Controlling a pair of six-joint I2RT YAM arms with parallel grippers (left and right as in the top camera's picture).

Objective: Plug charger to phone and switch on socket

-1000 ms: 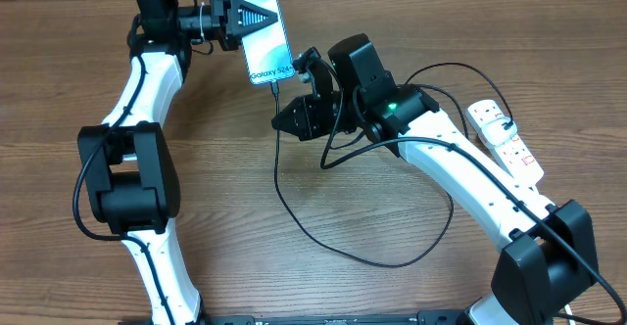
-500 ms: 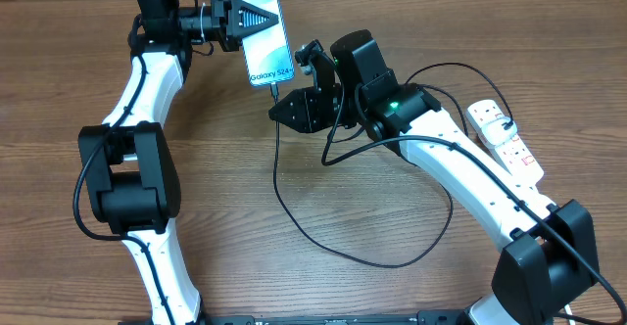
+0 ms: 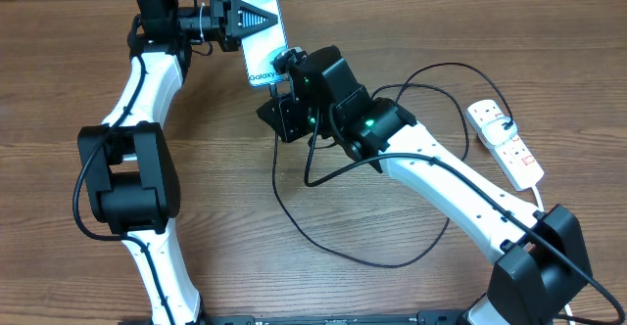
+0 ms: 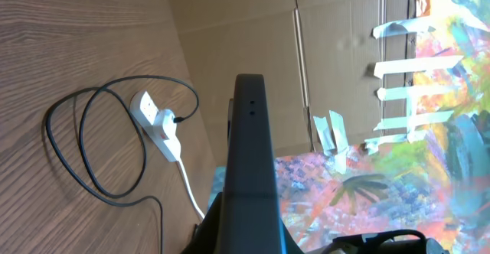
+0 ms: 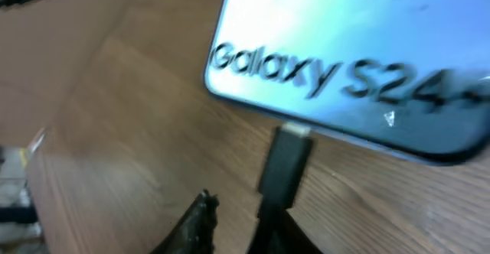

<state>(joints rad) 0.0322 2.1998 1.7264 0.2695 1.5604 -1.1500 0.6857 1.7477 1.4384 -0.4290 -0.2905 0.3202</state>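
Left end effector (image 3: 253, 17) grips phone (image 3: 263, 49) w/ pale-blue "Galaxy S24+" screen.

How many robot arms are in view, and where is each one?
2. The left arm reaches up the left side, its hand gripping the phone. The right arm stretches from the lower right toward the phone's bottom edge.

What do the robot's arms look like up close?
Both are white tubes with chunky black joints. The left arm and right arm each carry a thin black cable along the side. Each ends in a black pincer, the left pincer and the right pincer, with triangle-shaped fingers. A small green light glows on the right arm.
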